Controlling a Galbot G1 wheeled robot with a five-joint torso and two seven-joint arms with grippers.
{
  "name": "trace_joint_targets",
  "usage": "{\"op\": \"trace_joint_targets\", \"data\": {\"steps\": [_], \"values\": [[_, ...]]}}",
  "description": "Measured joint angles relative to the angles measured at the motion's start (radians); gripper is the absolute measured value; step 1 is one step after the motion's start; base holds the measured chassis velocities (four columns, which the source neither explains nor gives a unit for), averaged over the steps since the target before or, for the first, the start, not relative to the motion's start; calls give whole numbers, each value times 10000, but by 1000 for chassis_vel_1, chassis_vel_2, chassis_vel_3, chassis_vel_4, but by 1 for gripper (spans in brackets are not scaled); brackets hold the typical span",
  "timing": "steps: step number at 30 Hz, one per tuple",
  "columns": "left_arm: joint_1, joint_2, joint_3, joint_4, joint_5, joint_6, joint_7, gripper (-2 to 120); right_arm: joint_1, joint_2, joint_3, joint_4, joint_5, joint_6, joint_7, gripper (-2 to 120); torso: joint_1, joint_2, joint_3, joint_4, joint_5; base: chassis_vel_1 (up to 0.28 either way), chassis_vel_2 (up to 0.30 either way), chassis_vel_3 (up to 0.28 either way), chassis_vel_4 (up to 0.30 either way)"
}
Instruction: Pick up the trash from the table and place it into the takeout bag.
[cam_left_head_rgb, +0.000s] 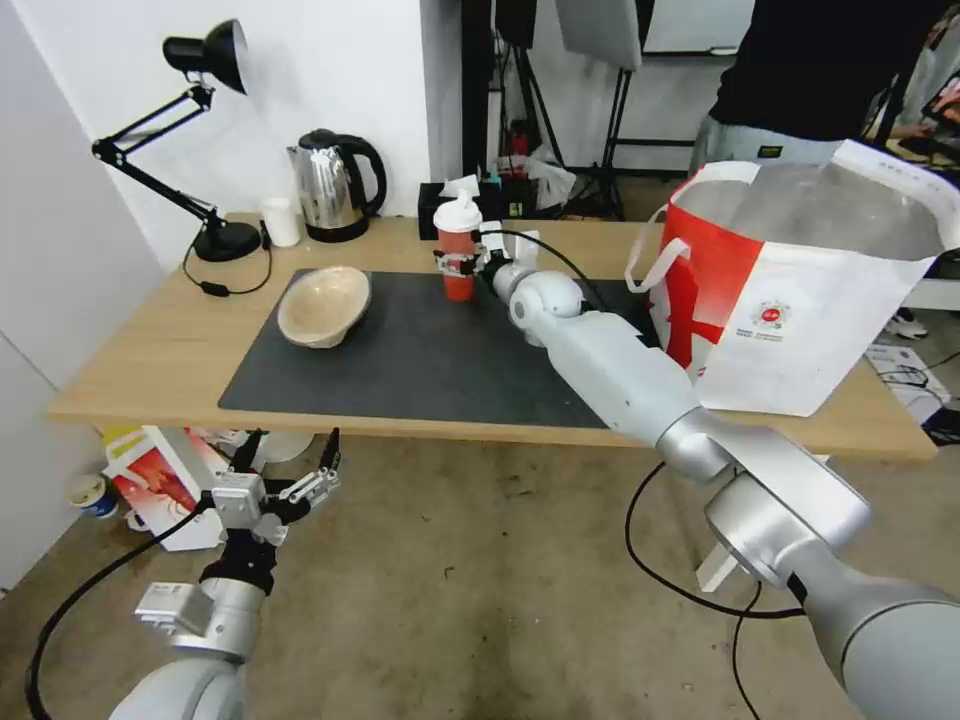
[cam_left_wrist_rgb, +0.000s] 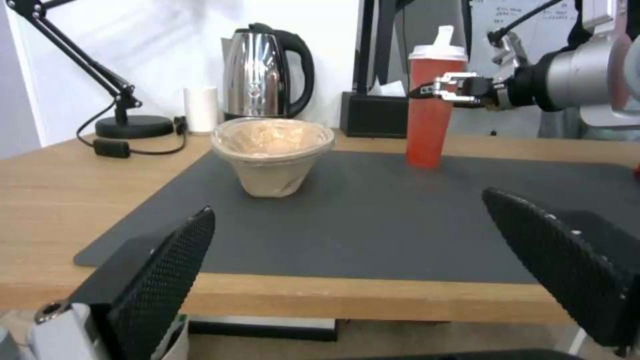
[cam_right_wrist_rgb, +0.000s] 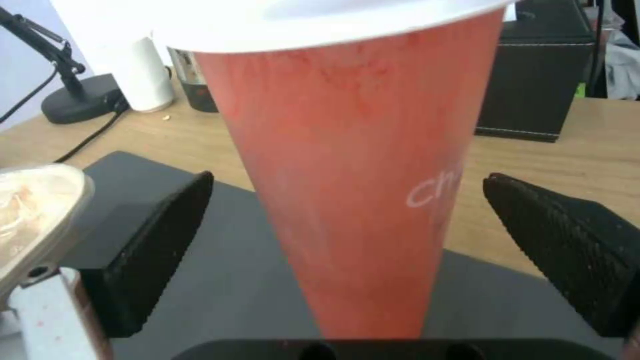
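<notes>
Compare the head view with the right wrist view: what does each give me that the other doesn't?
Head view alone: the takeout bag standing open at the table's right end, the left pincer open and low in front of the table edge, and the kettle's full shape. Right wrist view alone: white lettering on the red drink cup, with the right pincer open, a finger on each side of the cup with a gap. Both: the cup upright on the dark mat, the beige pulp bowl, and the lamp base.
</notes>
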Motion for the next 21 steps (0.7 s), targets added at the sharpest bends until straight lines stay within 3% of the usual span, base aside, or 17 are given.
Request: {"op": "trace_joint_targets", "data": {"steps": [11, 21], "values": [[-50, 11, 56, 3, -9, -9, 9, 100, 14, 215, 170, -478, -223, 227, -359, 97, 0, 0, 0, -1, 0, 0, 0, 0, 0], [-116, 58, 76, 46, -7, -15, 14, 100, -10, 268, 307, -744, -398, 425, -573, 65, -2, 0, -1, 0, 1, 0, 0, 0, 0]]}}
